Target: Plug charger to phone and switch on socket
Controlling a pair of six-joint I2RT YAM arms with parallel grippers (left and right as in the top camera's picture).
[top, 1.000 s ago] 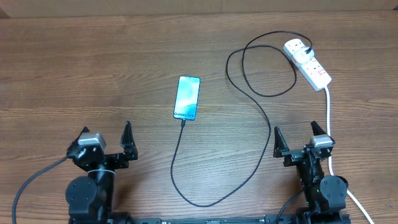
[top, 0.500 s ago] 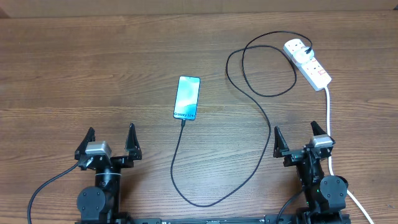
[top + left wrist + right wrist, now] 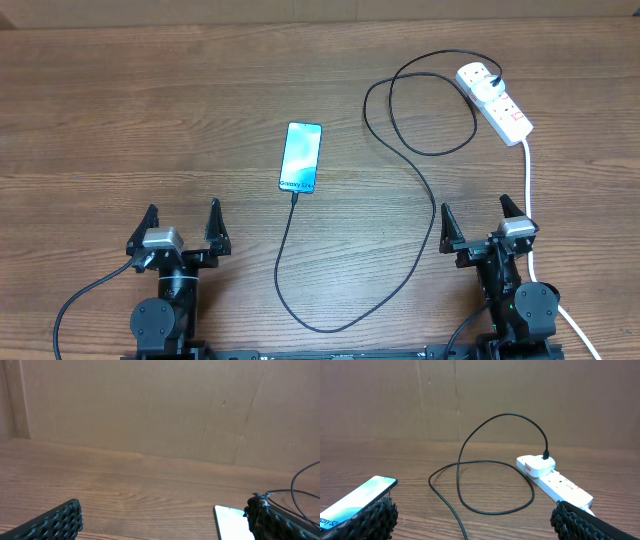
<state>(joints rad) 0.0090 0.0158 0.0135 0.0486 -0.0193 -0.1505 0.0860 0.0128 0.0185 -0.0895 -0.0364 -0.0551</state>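
While the left pincer [image 3: 182, 215] and right pincer [image 3: 476, 212] gape wide, empty — the phone [image 3: 301, 157] lies ahead between them, charger [image 3: 420, 190] touching its near end.

This looks like a robotics lab bench, not a home. A brown wood-grain table [image 3: 150, 100] is closed off at 12 o'clock by a plain brown cardboard sheet [image 3: 150, 405] with fold creases. Black robot arms are mounted on the near edge, the left arm [image 3: 160, 318] at 7 o'clock and the right arm [image 3: 525, 305] at 5 o'clock. A white plastic power strip with red markings [image 3: 505, 108] lies at 1 o'clock.
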